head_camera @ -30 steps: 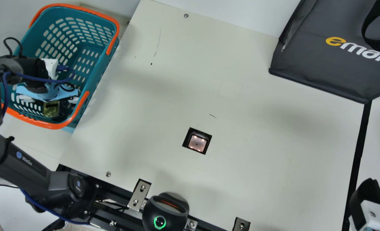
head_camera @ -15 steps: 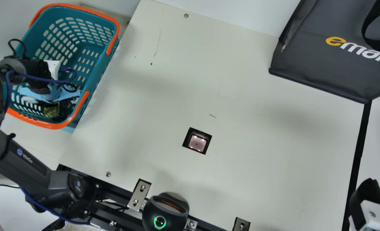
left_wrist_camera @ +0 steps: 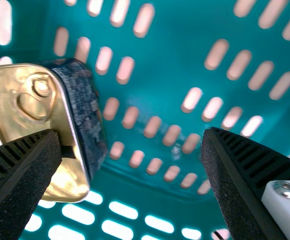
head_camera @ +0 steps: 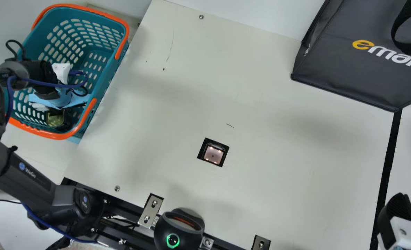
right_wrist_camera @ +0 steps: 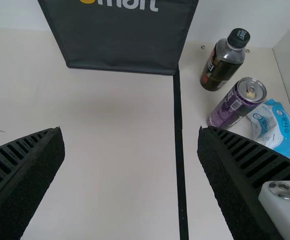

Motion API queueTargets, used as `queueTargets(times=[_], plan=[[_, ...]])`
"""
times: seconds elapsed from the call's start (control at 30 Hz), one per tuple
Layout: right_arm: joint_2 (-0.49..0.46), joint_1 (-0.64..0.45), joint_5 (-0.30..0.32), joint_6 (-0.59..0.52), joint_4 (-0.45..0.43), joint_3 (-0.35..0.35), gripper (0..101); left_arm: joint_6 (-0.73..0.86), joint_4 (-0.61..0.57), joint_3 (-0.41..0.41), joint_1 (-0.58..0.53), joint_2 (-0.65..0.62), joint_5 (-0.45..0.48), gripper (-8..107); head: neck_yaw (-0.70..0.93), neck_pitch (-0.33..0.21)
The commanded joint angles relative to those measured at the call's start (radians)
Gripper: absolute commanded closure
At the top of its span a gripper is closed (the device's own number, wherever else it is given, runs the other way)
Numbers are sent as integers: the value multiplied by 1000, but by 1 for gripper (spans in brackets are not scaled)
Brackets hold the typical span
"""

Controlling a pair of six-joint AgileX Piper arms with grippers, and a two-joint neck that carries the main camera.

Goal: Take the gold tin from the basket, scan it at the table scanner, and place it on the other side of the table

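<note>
Main view: looks steeply down over the tabletop [head_camera: 278,166]. Left wrist view: faces into the basket [head_camera: 72,9], close range. Right wrist view: faces across the tabletop from farther off; shares the dark bag [head_camera: 344,69] with the main view.

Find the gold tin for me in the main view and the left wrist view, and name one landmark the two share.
Main view: the gold tin is toward the picture's left, in the lower part of the basket.
Left wrist view: at the left, its lid facing the camera, partly behind one finger of the left gripper.
Shared landmark: the basket's teal, slotted wall.
</note>
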Motion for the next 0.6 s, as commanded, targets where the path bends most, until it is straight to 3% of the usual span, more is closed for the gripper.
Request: queueTargets(times=[0.0,0.37,0.57], plan=[[0,0,0,0,0,0,6,35,-51,-4,-2,-2,10,9,4,-29],[0,0,0,0,0,0,6,174,-236,-19,-8,-16,72,9,4,-29],[0,0,0,0,0,0,6,184,-253,-20,-14,-34,67,9,4,-29]])
